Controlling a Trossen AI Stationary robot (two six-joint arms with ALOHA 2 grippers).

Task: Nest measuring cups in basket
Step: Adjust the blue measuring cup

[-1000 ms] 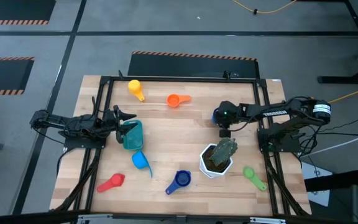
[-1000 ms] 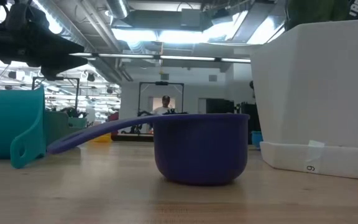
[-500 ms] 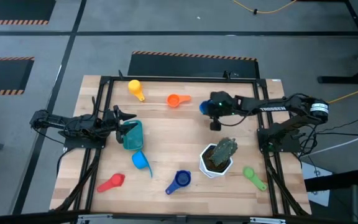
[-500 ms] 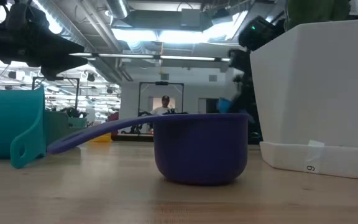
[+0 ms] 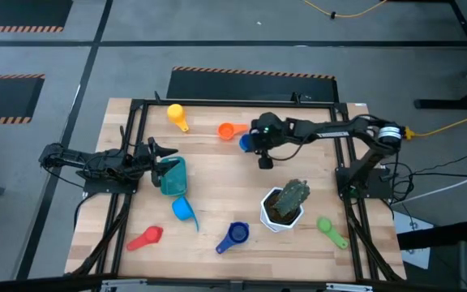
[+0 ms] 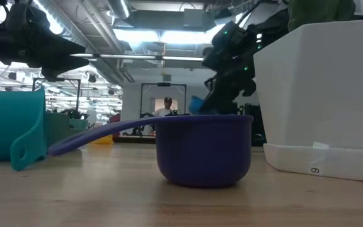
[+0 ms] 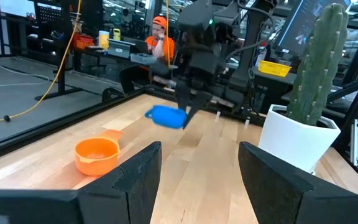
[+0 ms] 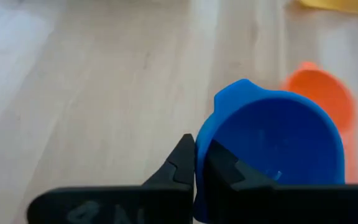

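Right gripper (image 5: 254,143) carries a blue cup (image 5: 246,143) clamped by its rim above the far middle of the table (image 5: 217,182).
Its fingers are pinched nearly together on the cup wall, just beside the orange cup (image 5: 227,130); the left gripper (image 5: 159,165) waits half open at the teal basket (image 5: 172,176) near the left edge. To land it well, I judge the cup should travel level, clear the orange one, and be lowered mouth-up into the basket without nudging it. Other cups lie scattered on pale wood planks, a white pot (image 5: 280,211) with a cactus stands at the near right, and a workshop with a seated person (image 7: 160,38) lies beyond.
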